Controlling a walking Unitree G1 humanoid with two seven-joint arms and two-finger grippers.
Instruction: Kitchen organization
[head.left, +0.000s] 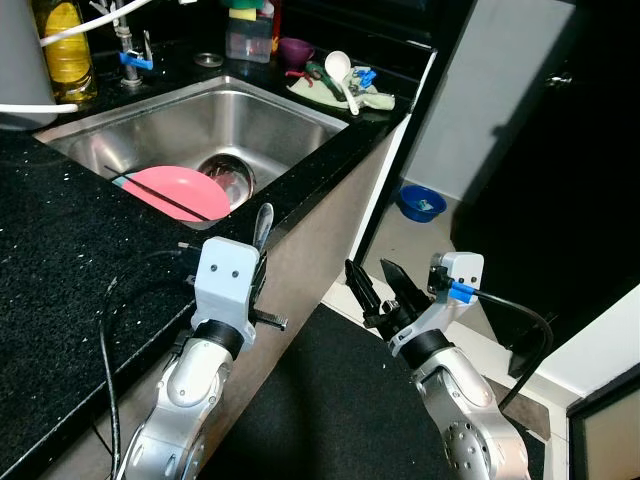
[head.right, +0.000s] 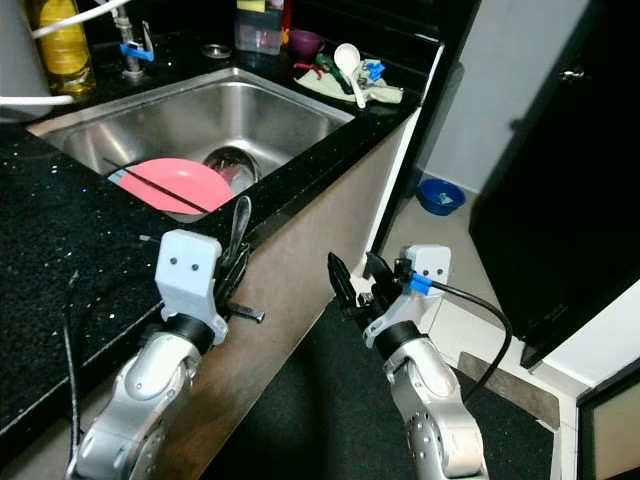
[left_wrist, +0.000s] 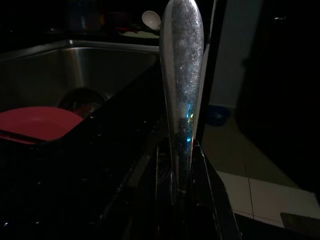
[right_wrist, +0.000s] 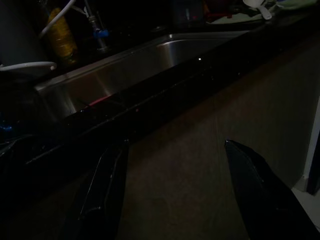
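Observation:
My left gripper (head.left: 258, 262) is shut on a metal utensil handle (head.left: 263, 224), held upright over the front edge of the black counter (head.left: 60, 250), just in front of the steel sink (head.left: 190, 115). In the left wrist view the silver handle (left_wrist: 182, 65) rises straight up between the fingers. A pink plate (head.left: 175, 192) with a dark chopstick across it and a steel bowl (head.left: 232, 178) lie in the sink. My right gripper (head.left: 378, 287) hangs open in front of the cabinet face, below counter level, holding nothing.
A faucet (head.left: 128, 45), a yellow bottle (head.left: 65, 45) and a clear container (head.left: 250, 40) stand behind the sink. A white spoon (head.left: 340, 70) lies on a cloth at the far counter end. A blue bowl (head.left: 421, 203) sits on the floor beside a dark door.

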